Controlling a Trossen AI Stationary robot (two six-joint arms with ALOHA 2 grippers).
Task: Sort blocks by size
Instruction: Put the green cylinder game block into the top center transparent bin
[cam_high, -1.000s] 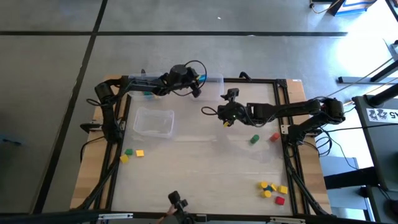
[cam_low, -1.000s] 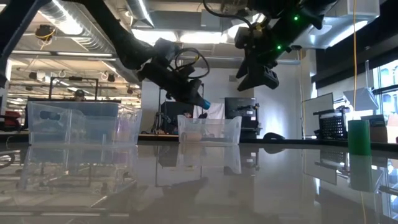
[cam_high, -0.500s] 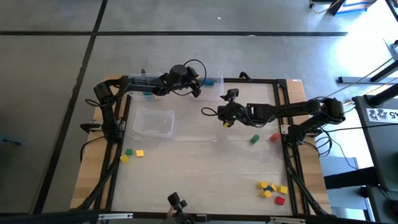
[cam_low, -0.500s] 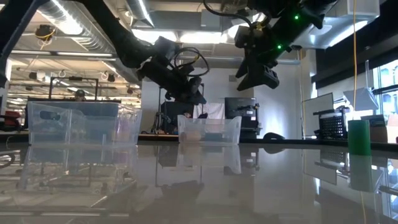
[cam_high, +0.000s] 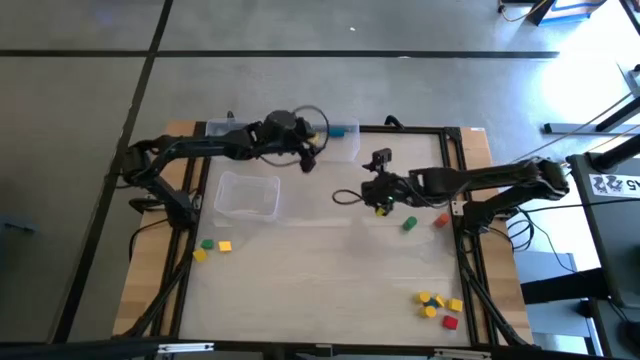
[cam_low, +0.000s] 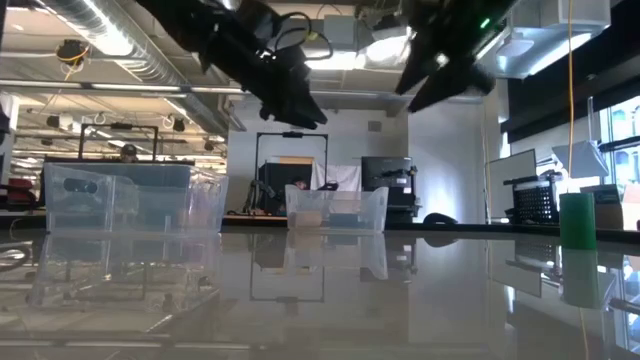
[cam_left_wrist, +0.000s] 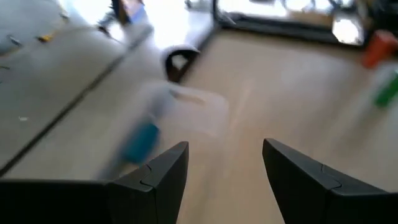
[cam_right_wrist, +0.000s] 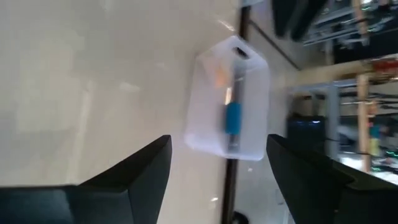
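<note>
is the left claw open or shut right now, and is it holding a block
Open and empty: in its wrist view the left claw shows two dark fingers spread apart with bare table between them, no block.

A clear bin (cam_high: 248, 196) sits on the worktop (cam_high: 320, 270) toward the far left corner, open side up. A second clear bin (cam_high: 335, 140) stands at the far edge, near the middle; in the low view (cam_low: 336, 209) it shows straight ahead, with the first bin (cam_low: 130, 198) to its left. The worktop is pale and glossy, mirroring both bins in the low view. A dark frame (cam_high: 462, 250) runs along its edges, on a wooden base (cam_high: 150, 262). Around it lies grey floor (cam_high: 90, 100) crossed by dark lines. Beyond the far edge, the low view shows a room with ceiling ducts (cam_low: 110, 40) and monitors (cam_low: 385, 180).
</note>
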